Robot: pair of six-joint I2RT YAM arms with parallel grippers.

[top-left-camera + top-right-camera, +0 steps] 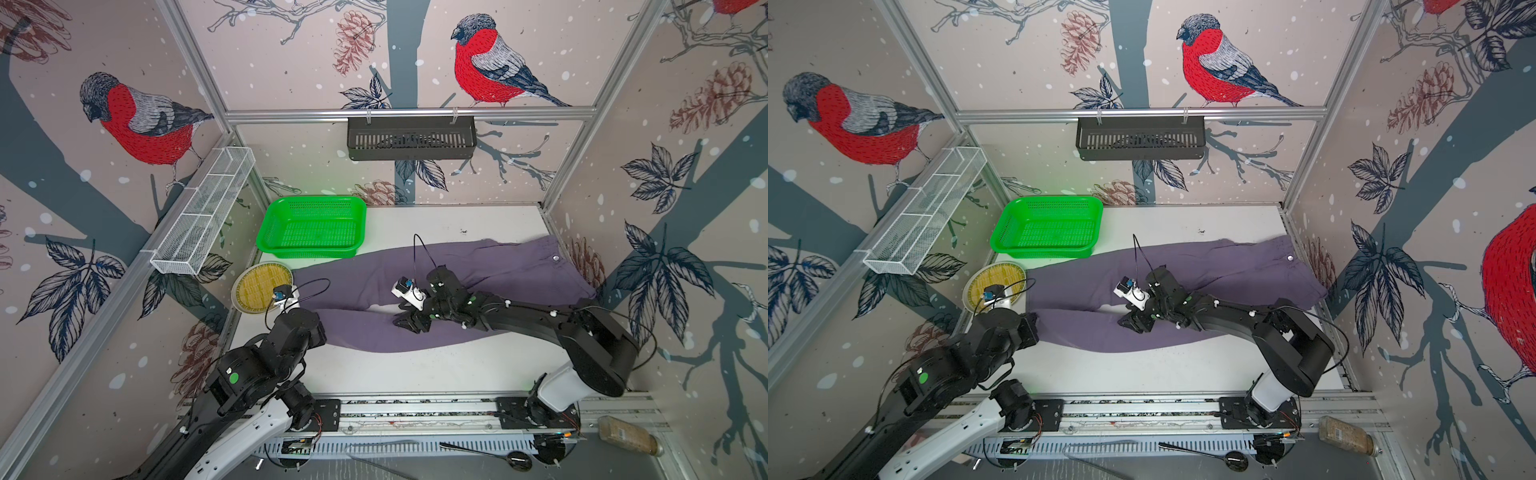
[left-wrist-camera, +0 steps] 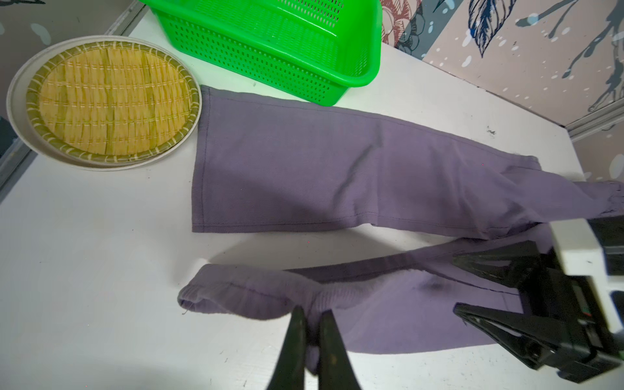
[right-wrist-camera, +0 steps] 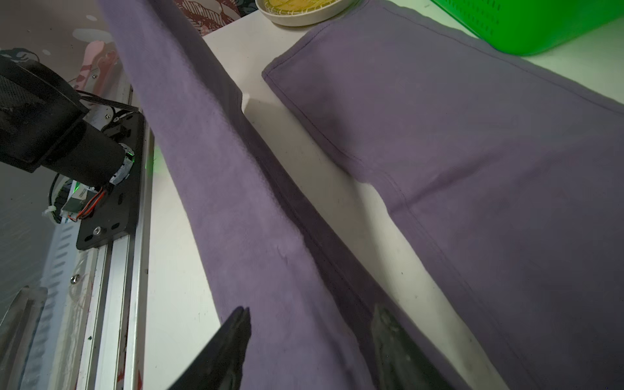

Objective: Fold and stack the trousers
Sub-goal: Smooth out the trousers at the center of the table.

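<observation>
The purple-grey trousers point(image 1: 498, 266) point(image 1: 1225, 266) lie across the white table, with the waist and its pale button point(image 1: 556, 258) at the right and both legs running left. The far leg point(image 2: 304, 162) lies flat, its cuff beside the woven plate. My left gripper point(image 2: 312, 317) is shut on the edge of the near leg close to its cuff; in both top views my wrist hides its fingers. My right gripper point(image 1: 405, 324) point(image 3: 312, 312) is open over the middle of the near leg, one finger on each side of the cloth.
A green basket point(image 1: 266, 241) point(image 2: 368, 79) stands at the back left, touching the far leg. The woven plate point(image 1: 257, 286) point(image 2: 108, 101) sits just left of the cuffs. A white wire shelf point(image 1: 203, 208) and a black wall basket point(image 1: 411, 137) hang above the table.
</observation>
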